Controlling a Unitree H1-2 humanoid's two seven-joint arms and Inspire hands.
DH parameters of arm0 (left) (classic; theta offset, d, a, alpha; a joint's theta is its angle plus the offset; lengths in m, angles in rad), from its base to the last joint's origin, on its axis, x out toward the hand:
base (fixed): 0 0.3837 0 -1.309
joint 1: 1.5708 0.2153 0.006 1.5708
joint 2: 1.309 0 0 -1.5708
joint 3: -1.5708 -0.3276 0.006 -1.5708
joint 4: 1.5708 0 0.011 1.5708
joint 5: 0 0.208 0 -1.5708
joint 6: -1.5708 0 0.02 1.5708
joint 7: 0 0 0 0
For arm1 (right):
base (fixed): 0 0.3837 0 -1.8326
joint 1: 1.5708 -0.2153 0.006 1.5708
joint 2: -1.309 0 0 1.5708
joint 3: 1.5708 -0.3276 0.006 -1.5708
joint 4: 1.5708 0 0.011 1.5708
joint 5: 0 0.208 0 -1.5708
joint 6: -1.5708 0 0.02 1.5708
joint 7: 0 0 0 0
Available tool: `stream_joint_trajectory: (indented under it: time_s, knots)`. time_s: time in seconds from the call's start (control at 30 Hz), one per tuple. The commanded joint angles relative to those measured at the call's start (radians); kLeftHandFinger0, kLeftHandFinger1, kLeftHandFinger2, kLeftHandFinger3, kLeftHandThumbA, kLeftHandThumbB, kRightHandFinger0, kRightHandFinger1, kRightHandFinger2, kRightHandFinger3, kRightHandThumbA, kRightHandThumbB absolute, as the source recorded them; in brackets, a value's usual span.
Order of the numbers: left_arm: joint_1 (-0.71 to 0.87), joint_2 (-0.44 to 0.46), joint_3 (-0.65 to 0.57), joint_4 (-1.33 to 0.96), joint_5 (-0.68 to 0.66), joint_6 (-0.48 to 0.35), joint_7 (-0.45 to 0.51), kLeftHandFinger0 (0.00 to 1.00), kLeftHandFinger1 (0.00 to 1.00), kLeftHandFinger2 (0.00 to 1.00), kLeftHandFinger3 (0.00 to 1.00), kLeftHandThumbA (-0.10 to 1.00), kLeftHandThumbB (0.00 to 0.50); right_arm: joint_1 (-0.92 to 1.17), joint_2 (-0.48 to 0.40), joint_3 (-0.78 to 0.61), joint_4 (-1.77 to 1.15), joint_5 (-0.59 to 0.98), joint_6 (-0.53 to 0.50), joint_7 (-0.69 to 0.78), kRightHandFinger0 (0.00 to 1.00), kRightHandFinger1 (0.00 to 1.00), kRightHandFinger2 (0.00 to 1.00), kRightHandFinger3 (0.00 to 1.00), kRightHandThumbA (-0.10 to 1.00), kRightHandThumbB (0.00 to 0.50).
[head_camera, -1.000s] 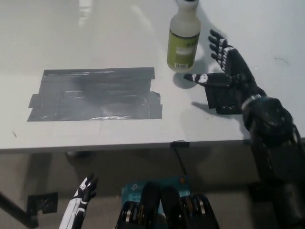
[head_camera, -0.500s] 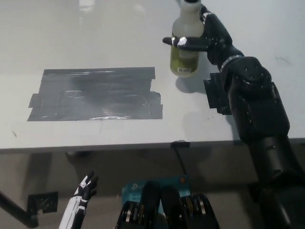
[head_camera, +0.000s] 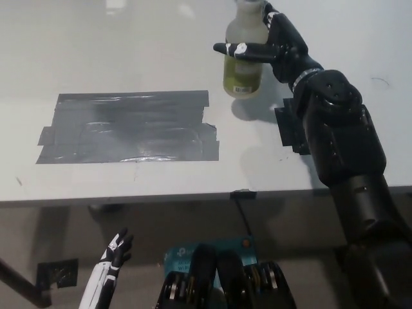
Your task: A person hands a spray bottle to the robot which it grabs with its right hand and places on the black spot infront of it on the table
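White tabletop [head_camera: 129,38] fills most of my view, its front edge running across the lower half with grey floor below it. Nearest to me, below that edge and well short of the tape patch, my left hand [head_camera: 114,252] hangs low with its fingers slightly spread, holding nothing; it sits where it was a second ago.

On the table, the dark tape patch [head_camera: 129,127] lies flat near the front edge, a wide grey-black rectangle with ragged ends. To the right of the patch, a smaller black square [head_camera: 291,129] is partly covered by my right forearm.

Beyond the patch's far right corner is the spray bottle [head_camera: 243,55], upright, pale on top with yellow-green liquid in its lower part and a label on its side. My right hand [head_camera: 273,46] is wrapped round the bottle's upper body, thumb across the front and the other fingers closed round its right side. A second ago that hand was open beside the bottle, right of it and nearer to me; half a second ago it had already closed on it. Since then the bottle has shifted slightly left. I cannot tell whether its base touches the table; its shadow lies just under and right of it. The bottle's top is cut off by the picture's upper edge.
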Motion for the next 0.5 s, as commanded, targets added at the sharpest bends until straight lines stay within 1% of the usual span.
stream_joint_trajectory:
  time_s: [0.0,0.03,0.07,0.1,0.13,0.17,0.27,0.33,0.37,0.4,0.43,0.47]
  knots:
    - [-0.008,0.003,0.002,-0.033,-0.008,-0.007,-0.007,1.0,1.0,1.0,1.0,1.0,0.145,-0.058,0.011,-0.015,0.034,0.042,-0.065,0.041,1.0,1.0,1.0,1.0,1.0,0.428]
    - [-0.014,0.003,0.003,-0.036,-0.011,-0.001,-0.007,1.0,1.0,1.0,1.0,1.0,0.151,-0.064,0.01,-0.015,0.048,0.041,-0.07,0.043,1.0,1.0,1.0,1.0,1.0,0.444]
    - [-0.015,0.003,0.003,-0.039,-0.009,0.005,-0.007,1.0,1.0,1.0,1.0,1.0,0.151,-0.067,0.01,-0.014,0.057,0.041,-0.071,0.045,1.0,1.0,1.0,1.0,1.0,0.439]
    - [-0.018,0.003,0.003,-0.042,-0.007,0.01,-0.007,1.0,1.0,1.0,1.0,1.0,0.145,-0.07,0.01,-0.015,0.065,0.042,-0.072,0.046,1.0,1.0,1.0,1.0,1.0,0.425]
    - [-0.022,0.003,0.003,-0.042,-0.006,0.011,-0.006,1.0,1.0,1.0,1.0,1.0,0.137,-0.074,0.009,-0.015,0.073,0.043,-0.074,0.047,1.0,1.0,1.0,1.0,1.0,0.423]
    - [-0.022,0.002,0.002,-0.045,-0.004,0.012,-0.005,1.0,1.0,1.0,1.0,1.0,0.127,-0.076,0.009,-0.013,0.079,0.041,-0.076,0.049,1.0,1.0,1.0,1.0,1.0,0.435]
    - [-0.032,0.004,0.003,-0.04,-0.013,0.008,-0.01,1.0,1.0,1.0,1.0,1.0,0.119,-0.089,0.007,-0.013,0.092,0.036,-0.072,0.044,1.0,1.0,1.0,1.0,0.99,0.447]
    - [-0.032,0.004,0.003,-0.037,-0.016,0.005,-0.011,1.0,1.0,1.0,1.0,1.0,0.129,-0.091,0.002,0.006,0.091,0.012,-0.059,0.038,1.0,1.0,1.0,1.0,1.0,0.472]
    - [-0.036,0.005,0.003,-0.039,-0.011,0.007,-0.009,1.0,1.0,1.0,1.0,1.0,0.125,-0.096,-0.006,0.032,0.086,-0.023,-0.048,0.026,1.0,1.0,1.0,1.0,0.99,0.489]
    - [-0.04,0.006,0.003,-0.04,-0.01,0.006,-0.009,1.0,1.0,1.0,1.0,1.0,0.121,-0.099,-0.009,0.044,0.08,-0.044,-0.054,0.009,1.0,1.0,1.0,1.0,0.95,0.464]
    - [-0.041,0.007,0.002,-0.038,-0.007,0.003,-0.008,1.0,1.0,1.0,1.0,1.0,0.124,-0.1,-0.007,0.044,0.081,-0.052,-0.066,-0.014,1.0,1.0,1.0,1.0,0.85,0.444]
    - [-0.041,0.008,0.002,-0.037,-0.004,0.0,-0.007,1.0,1.0,1.0,1.0,1.0,0.124,-0.102,-0.004,0.041,0.083,-0.055,-0.075,-0.035,1.0,1.0,1.0,1.0,0.83,0.443]
